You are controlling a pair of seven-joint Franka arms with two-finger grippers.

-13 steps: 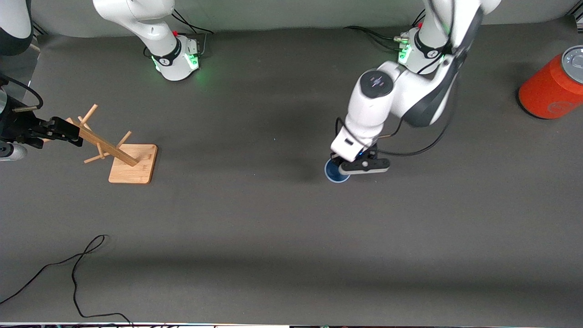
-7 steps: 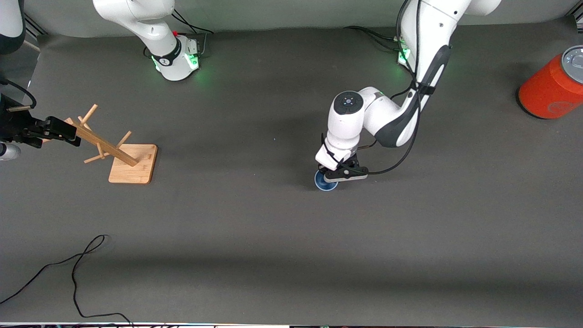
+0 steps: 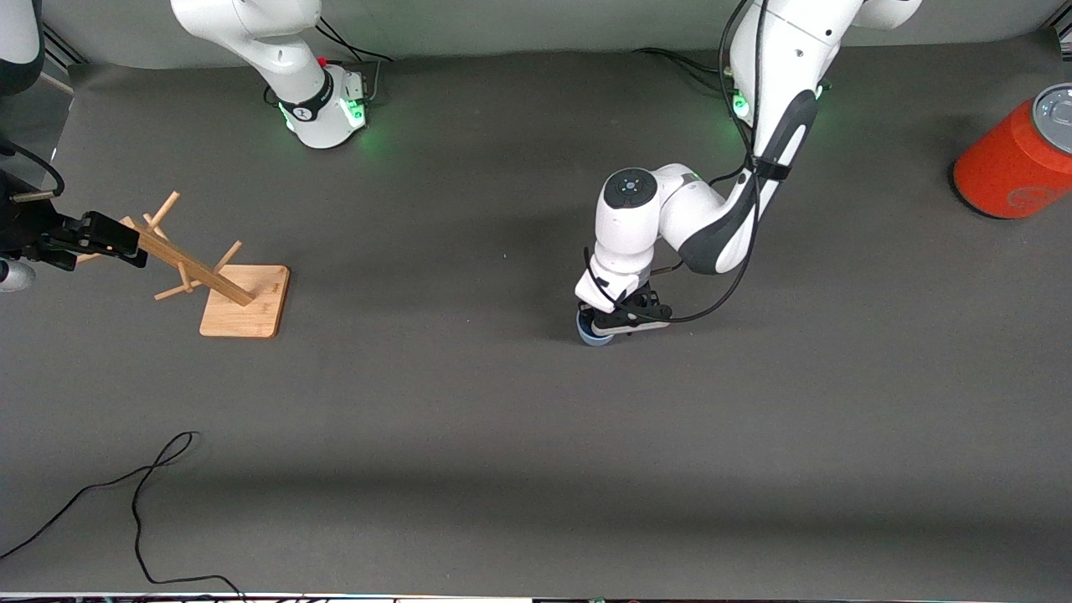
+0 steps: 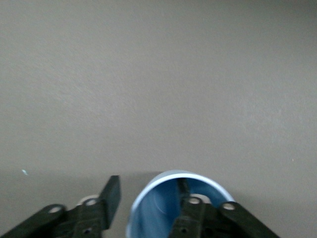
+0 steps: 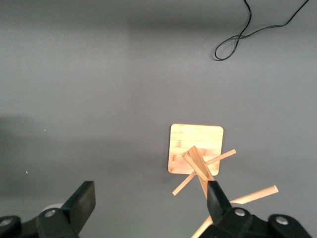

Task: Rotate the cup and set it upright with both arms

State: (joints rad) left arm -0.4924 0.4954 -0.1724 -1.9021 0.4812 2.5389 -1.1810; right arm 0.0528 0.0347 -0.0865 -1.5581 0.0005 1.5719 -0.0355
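1. Cup (image 3: 588, 333): you find the small pale-blue tumbler standing on the grey table (image 3: 502, 435) near its middle, mouth up, directly under the left arm's wrist. In the left wrist view its pale rim and blue inside (image 4: 163, 208) show plainly.

2. Left gripper (image 3: 621, 321): it sits low at the cup. One finger (image 4: 193, 218) reaches down inside the cup's mouth, the other (image 4: 111, 198) stands outside the wall with a gap between it and the rim. Your jaws are parted; they do not pinch the wall.

3. Right gripper (image 3: 92, 239): it hangs in the air at the right arm's end of the table, over the upper pegs of the wooden rack. Its fingers (image 5: 84, 201) are spread wide with nothing between them. This arm waits.

4. Wooden rack (image 3: 243, 301): a square bamboo base with a leaning post and pegs, well apart from the cup, toward the right arm's end.

5. Orange cylinder (image 3: 1017, 159): grey lid, at the left arm's end of the table.

6. Black cable (image 3: 142, 494): loose on the table, nearer the front camera than the rack.
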